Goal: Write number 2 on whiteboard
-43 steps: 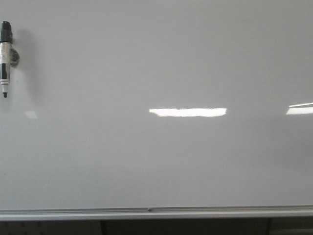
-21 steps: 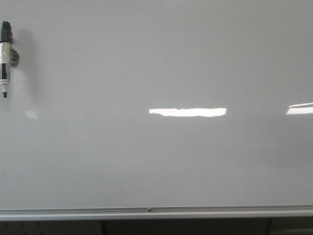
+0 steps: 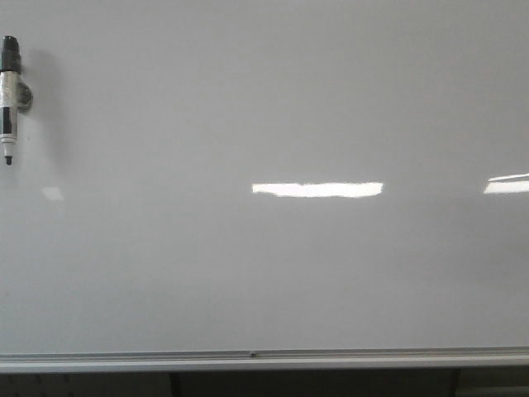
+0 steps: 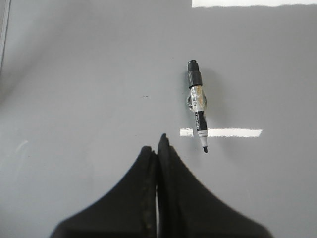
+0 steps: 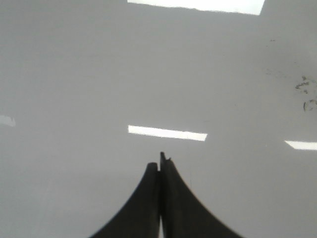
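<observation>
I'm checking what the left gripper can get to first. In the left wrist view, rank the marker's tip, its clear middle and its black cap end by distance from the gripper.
From the left gripper:
1. Marker tip, pointing toward the fingers.
2. Clear middle, further up.
3. Black cap end, farthest.

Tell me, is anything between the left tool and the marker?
No. In the left wrist view only bare whiteboard separates the shut left tool from the marker.

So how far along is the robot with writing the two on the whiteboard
Nothing looks done: the whiteboard shows no number 2 in the front view. Nothing is in hand either: the left pincer and the right pincer are both shut and empty, and the marker hangs on the board at far left. Left: grasp the marker and write the digit.
</observation>
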`<state>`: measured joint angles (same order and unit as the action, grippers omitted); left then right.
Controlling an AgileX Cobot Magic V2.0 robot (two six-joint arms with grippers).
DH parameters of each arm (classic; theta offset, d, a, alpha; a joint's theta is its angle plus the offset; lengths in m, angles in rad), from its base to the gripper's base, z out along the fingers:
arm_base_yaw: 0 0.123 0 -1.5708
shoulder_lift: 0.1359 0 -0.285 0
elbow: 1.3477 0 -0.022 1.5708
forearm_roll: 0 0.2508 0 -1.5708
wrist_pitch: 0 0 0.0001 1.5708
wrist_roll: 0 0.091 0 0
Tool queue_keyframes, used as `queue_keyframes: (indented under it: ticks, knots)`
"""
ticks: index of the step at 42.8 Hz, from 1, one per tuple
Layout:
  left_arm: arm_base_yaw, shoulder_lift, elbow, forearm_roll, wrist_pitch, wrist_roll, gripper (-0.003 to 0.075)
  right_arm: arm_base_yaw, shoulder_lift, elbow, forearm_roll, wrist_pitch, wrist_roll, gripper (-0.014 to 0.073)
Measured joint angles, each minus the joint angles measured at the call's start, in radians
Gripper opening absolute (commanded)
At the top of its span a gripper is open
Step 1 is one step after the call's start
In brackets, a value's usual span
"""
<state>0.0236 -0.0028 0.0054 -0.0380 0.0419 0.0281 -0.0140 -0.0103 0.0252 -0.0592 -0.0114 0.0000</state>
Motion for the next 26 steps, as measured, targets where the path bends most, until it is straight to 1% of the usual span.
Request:
queue_keyframes:
  ticks: [7, 19, 24, 26]
  knots:
    - [0.000, 0.000, 0.000, 0.000, -0.010, 0.000, -0.0020, 0.000, 0.000, 0.000, 0.000, 0.000, 0.000, -0.0069]
    - [0.000, 0.000, 0.000, 0.000, -0.082, 0.000, -0.0020, 0.000, 0.000, 0.000, 0.000, 0.000, 0.000, -0.0069]
    - [0.000, 0.000, -0.031, 0.000, -0.069, 0.000, -0.0020, 0.000, 0.000, -0.051, 0.000, 0.039, 0.000, -0.0069]
    - [0.000, 0.000, -0.063, 0.000, -0.042, 0.000, -0.0020, 0.000, 0.000, -0.086, 0.000, 0.063, 0.000, -0.0069]
